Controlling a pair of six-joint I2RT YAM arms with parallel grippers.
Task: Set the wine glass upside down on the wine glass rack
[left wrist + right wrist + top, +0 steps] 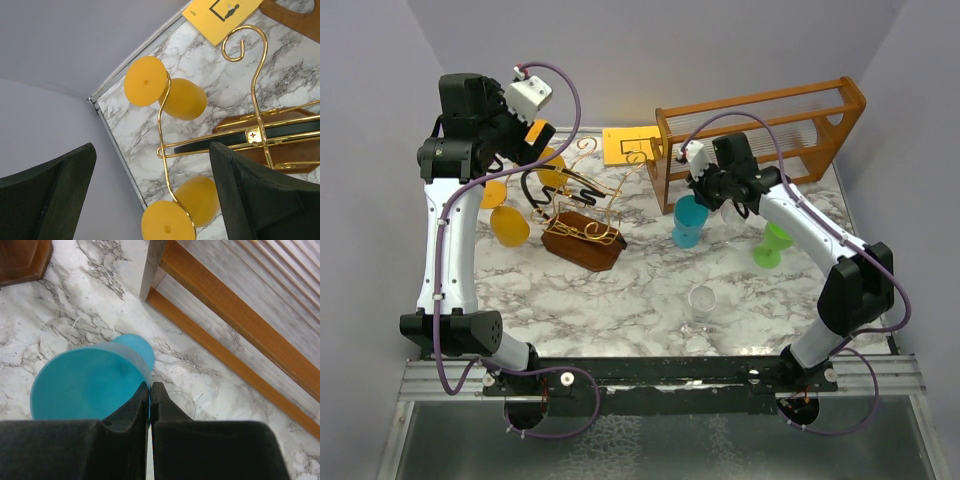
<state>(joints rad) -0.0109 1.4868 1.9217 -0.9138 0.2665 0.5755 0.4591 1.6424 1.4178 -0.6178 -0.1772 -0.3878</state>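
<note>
Nearest the arm bases, a clear glass (701,305) stands on the marble table (610,300), a little right of centre. Farther back on the right a green glass (773,243) stands upright beside the right arm. Left of it is the blue wine glass (688,220), upright with its mouth up and its foot low at the marble, just in front of the near left corner of the orange-brown wooden frame (760,130). The right gripper (150,389) is over it from the right, and its fingers are pressed together on the near rim of the bowl. To the left of the blue glass, well apart from it, sits the wine glass rack (582,225), gold wire curls rising from a dark wooden base. Two yellow glasses (185,97) hang on the rack's left-hand arms, feet towards the left wrist camera. The left gripper (152,150) hovers at the rack's far left side with its fingers spread wide, holding nothing. Against the back wall a yellow card (628,145) lies flat between rack and frame.
</note>
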